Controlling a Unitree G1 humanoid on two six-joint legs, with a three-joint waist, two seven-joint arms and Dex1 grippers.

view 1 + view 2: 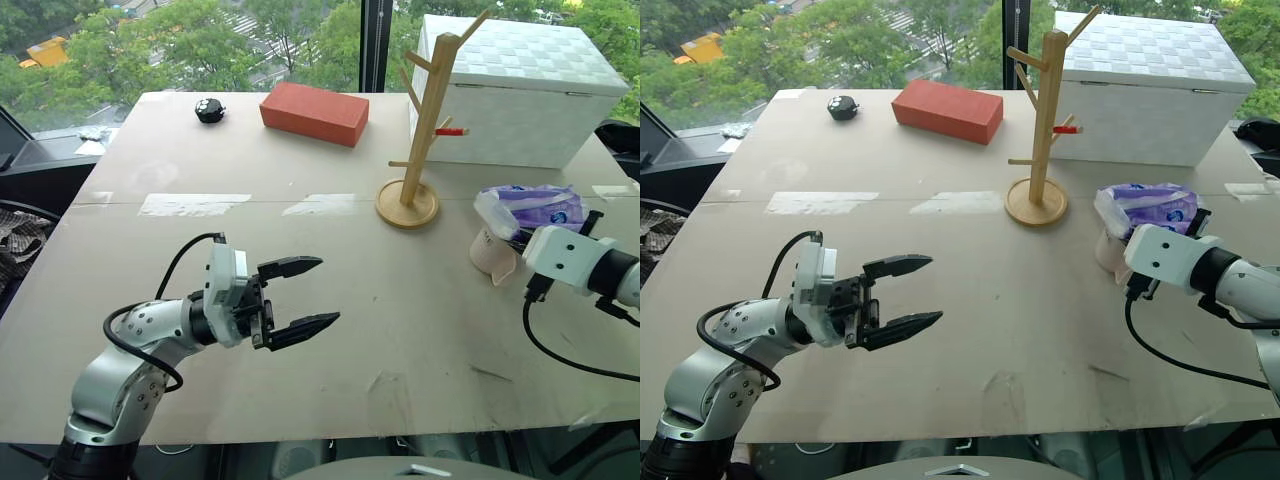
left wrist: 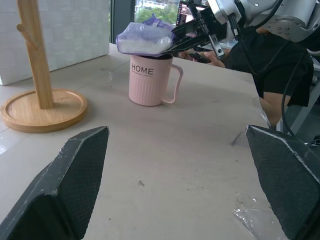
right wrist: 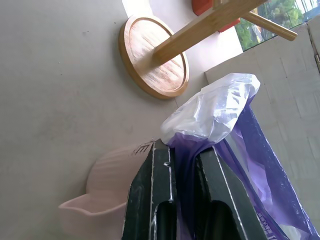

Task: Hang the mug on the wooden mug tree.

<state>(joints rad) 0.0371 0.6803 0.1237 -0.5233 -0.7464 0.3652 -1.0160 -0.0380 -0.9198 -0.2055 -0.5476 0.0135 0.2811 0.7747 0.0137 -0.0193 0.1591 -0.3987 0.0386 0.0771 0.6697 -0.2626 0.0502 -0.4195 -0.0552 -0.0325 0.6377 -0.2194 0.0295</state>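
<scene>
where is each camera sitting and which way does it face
Head, both eyes: looks forward and down over the table; left gripper open, right arm by the mug.
Left wrist: looks level along its open fingers at the mug and wooden mug tree.
Right wrist: looks along the right gripper, shut on the plastic packet.
All share mug, packet and tree.
</scene>
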